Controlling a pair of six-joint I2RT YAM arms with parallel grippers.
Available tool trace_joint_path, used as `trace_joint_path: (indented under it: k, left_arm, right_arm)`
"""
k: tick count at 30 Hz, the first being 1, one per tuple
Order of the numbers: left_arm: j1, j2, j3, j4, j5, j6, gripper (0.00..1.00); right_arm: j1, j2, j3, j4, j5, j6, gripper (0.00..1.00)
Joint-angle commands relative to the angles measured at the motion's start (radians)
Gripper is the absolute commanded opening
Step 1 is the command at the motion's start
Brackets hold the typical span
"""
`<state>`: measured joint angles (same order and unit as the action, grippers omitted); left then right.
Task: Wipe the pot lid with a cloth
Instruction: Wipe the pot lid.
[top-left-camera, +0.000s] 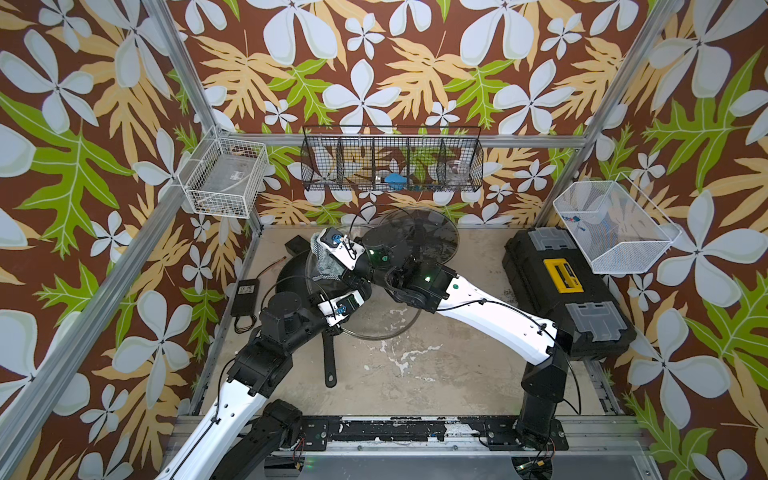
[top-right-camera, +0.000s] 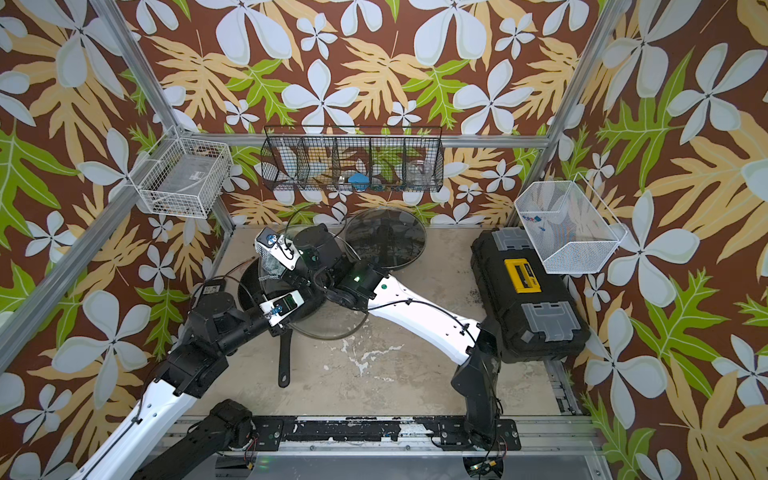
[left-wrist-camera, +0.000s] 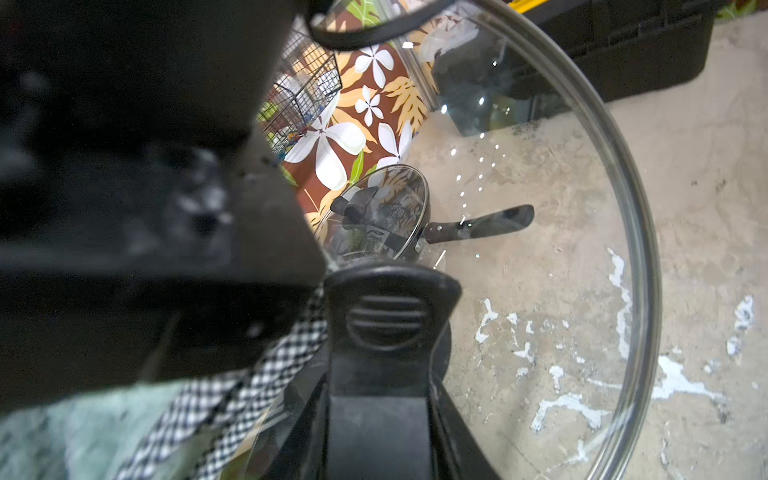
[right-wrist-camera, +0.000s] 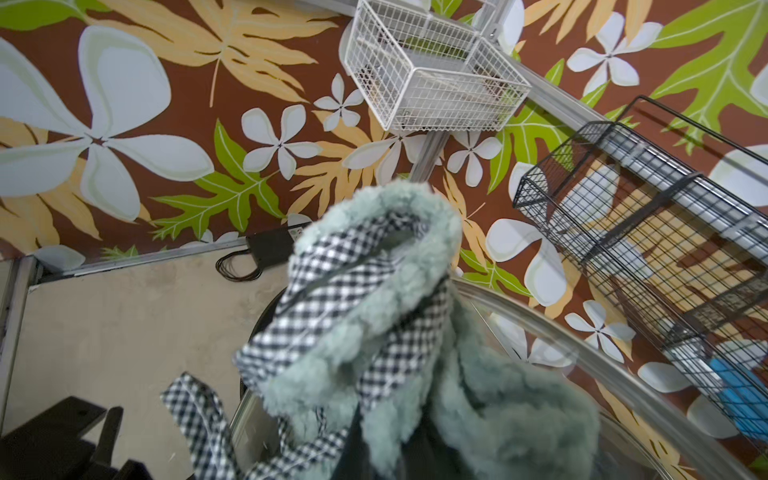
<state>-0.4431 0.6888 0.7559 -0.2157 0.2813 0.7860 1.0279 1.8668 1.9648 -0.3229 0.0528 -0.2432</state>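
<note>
Marker: the frying pan (top-left-camera: 289, 279). It lies on the tabletop (top-left-camera: 415, 374) with its handle toward the front edge.

One pot lid (top-left-camera: 386, 322) of clear glass is held up over the pan and tilted. It reaches past the pan on the side of the toolbox (top-left-camera: 565, 291). The lid is round, so it has no long axis of its own. Its black handle faces the left arm and runs in line with the left gripper (top-left-camera: 360, 293), which is clamped tight on it.

One cloth (right-wrist-camera: 374, 316), pale green with checked trim, is bunched up. Its long axis runs from the pan's back-wall side toward the pan's middle, against the lid's rim. Which face of the glass it touches: cannot tell. The right gripper (top-left-camera: 324, 251) is closed on the cloth.

Counts:
- Lids: two. The second lid (top-left-camera: 428, 232) sits behind the pan, near the wall.
- Pans: two, the second under the second lid.
- Toolbox: one, well apart from the pan.
- Baskets on the frame: three, namely a white wire basket (top-left-camera: 226, 178), a black wire basket (top-left-camera: 392, 166) and a white mesh basket (top-left-camera: 611, 224).
</note>
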Motion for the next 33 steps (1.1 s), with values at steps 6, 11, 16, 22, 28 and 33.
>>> trace_joint_path:
  k: [6,11,16,22,28,33]
  left_arm:
    - [0.000,-0.026,-0.011,0.054,-0.019,0.240,0.00]
    - [0.000,-0.029,-0.013,0.035,-0.028,0.291,0.00]
    - [0.000,-0.028,-0.013,0.035,-0.016,0.288,0.00]
    - [0.000,-0.036,-0.030,0.045,-0.025,0.290,0.00]
    - [0.000,-0.037,-0.034,0.071,-0.042,0.212,0.00]
    - [0.000,-0.015,-0.012,0.128,-0.074,0.007,0.00]
  right_arm:
    - [-0.040,-0.058,-0.013,0.008,0.059,-0.008,0.00]
    - [-0.038,-0.014,0.041,-0.034,0.054,-0.019,0.00]
    - [0.005,0.064,0.098,-0.076,0.041,-0.037,0.00]
    - [0.003,0.055,0.099,-0.059,0.046,-0.030,0.00]
    - [-0.062,-0.080,-0.016,0.015,0.114,0.016,0.00]
    - [-0.102,-0.235,-0.218,0.089,0.150,0.026,0.00]
